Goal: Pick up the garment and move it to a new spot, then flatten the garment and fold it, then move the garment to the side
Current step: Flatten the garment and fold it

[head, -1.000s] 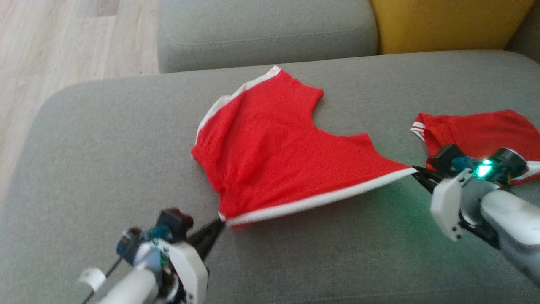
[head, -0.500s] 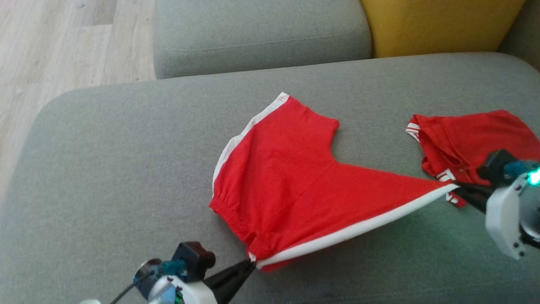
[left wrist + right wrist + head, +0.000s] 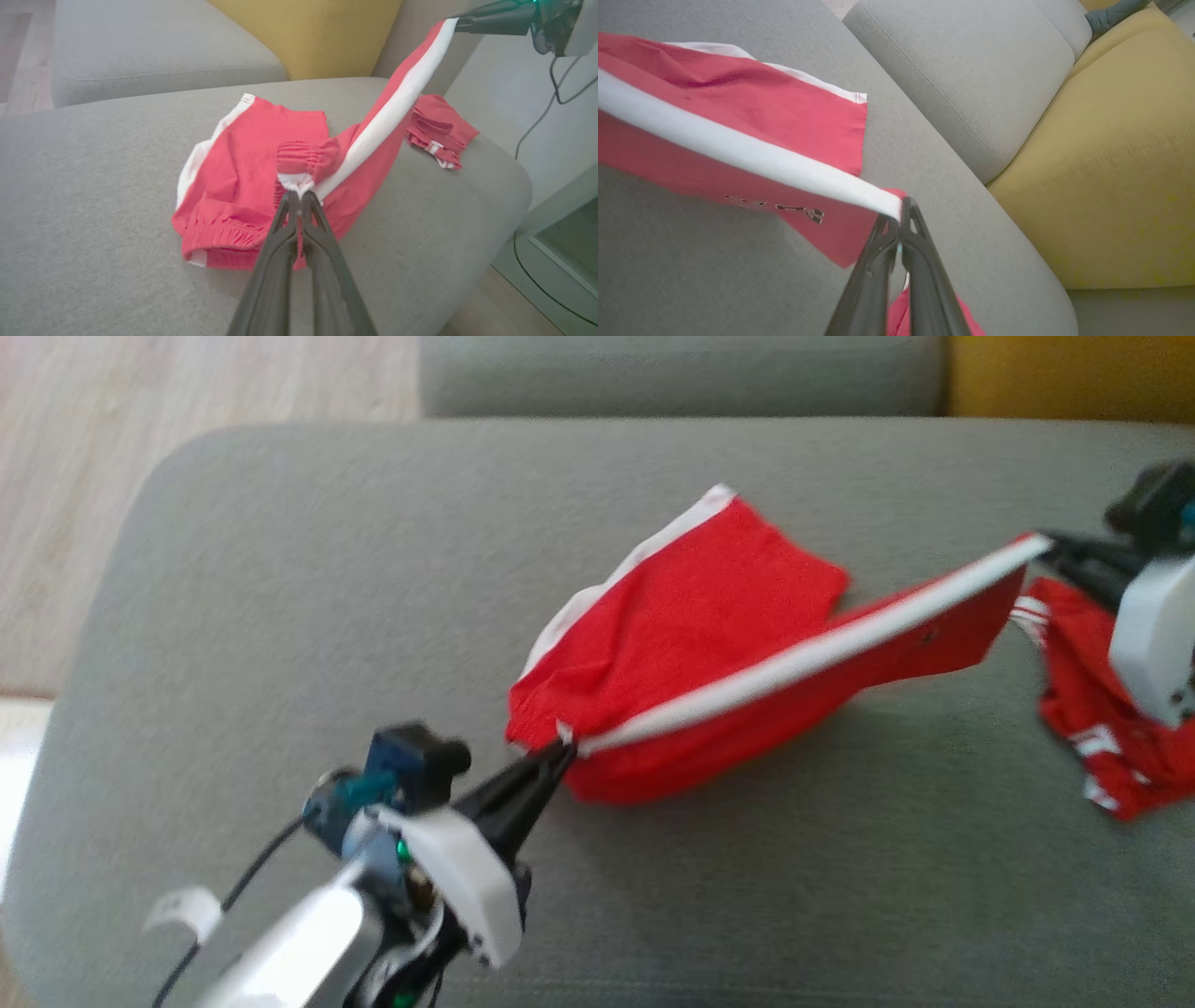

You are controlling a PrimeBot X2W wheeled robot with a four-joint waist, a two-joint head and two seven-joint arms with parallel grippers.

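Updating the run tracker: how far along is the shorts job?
Done: grasp, with left gripper and right gripper, fingers shut on opposite ends of the red shorts, along the white stripe. In hand: that edge lifted, the rest resting on the grey cushion. Left: apparently flattening, folding, moving aside.

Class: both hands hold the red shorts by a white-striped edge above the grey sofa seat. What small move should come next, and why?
Probably carry the raised edge over to the far white stripe and lower it. The left hand and right hand pinch the red shorts at either end of the striped edge, lifted, while the other leg lies on the sofa seat.
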